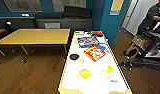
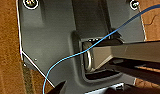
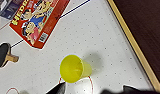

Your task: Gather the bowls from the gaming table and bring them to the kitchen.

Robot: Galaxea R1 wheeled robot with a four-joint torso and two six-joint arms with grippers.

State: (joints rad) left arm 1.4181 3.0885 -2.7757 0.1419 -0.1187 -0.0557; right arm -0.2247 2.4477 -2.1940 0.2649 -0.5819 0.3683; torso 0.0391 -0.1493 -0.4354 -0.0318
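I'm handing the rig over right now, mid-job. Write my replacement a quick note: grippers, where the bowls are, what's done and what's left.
Grippers: I cannot tell whether either is open or shut; nothing is visibly held.
Bowls: the yellow-green bowl sits on the near end of the gaming table, left of centre. A yellow cup sits to its right.
Also on the table: a black paddle and a red game box further along.
Done: the robot is at the table's near end.
Left: the bowls are still to be picked up and taken to the kitchen.
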